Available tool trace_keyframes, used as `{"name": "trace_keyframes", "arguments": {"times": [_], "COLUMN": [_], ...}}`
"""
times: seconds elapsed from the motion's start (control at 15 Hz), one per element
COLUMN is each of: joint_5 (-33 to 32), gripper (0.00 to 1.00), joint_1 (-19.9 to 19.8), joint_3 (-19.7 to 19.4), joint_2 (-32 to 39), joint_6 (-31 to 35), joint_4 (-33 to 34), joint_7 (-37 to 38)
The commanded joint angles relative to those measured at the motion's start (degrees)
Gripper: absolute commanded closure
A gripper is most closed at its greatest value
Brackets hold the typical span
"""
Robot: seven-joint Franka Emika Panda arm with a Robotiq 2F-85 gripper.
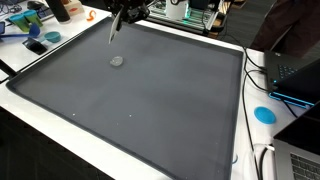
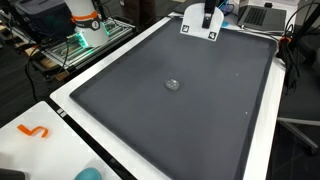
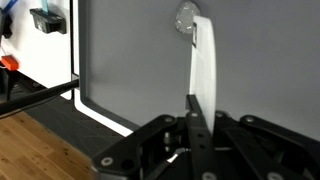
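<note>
So the fingers (image 3: pixel 188 125) are pressed together and clamped on a thin white plate (image 3: pixel 203 60), which sticks straight out ahead of them. In the wrist view the small round disc (image 3: pixel 186 15) sits right at the far tip of that plate, about as far in front of the fingers as the plate is long and a hair off to one side. It looks like the tip is over the disc's edge there. But in an exterior view the plate (image 1: pixel 112 32) hangs down from the fingers (image 1: pixel 119 14) and ends short of the disc (image 1: pixel 117 61), so the two are apart, with the disc below and a bit beyond the tip.

The disc lies flat on the dark grey mat (image 1: pixel 160 100), which covers most of the white tabletop (image 2: pixel 45 150). Mat edge and tabletop rim run off to one side of the fingers in the wrist view.
</note>
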Motion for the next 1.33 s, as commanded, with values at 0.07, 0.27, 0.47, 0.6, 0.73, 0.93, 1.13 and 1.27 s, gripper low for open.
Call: {"name": "trace_keyframes", "arguments": {"times": [0.07, 0.27, 0.47, 0.6, 0.73, 0.93, 1.13, 1.27], "joint_5": [1.14, 0.29, 0.18, 0.52, 0.8, 1.72, 3.65, 5.78], "gripper": [0.99, 0.99, 0.99, 0.99, 0.99, 0.99, 0.99, 0.99], "joint_1": [1.87, 2.49, 2.67, 2.52, 2.28, 1.98, 1.28, 0.61], "joint_3": [-1.71, -2.75, -3.92, -4.72, -5.55, -6.58, -7.11, -7.31], "joint_2": [3.14, 5.32, 7.49, 8.88, 10.19, 12.01, 12.77, 12.82], "joint_6": [-0.32, 0.38, 1.63, 2.27, 2.78, 3.64, 5.41, 6.9], "joint_4": [1.84, 2.85, 3.98, 4.65, 5.01, 5.48, 5.36, 5.12], "joint_7": [2.57, 4.53, 5.75, 5.98, 5.7, 5.47, 4.24, 3.12]}}
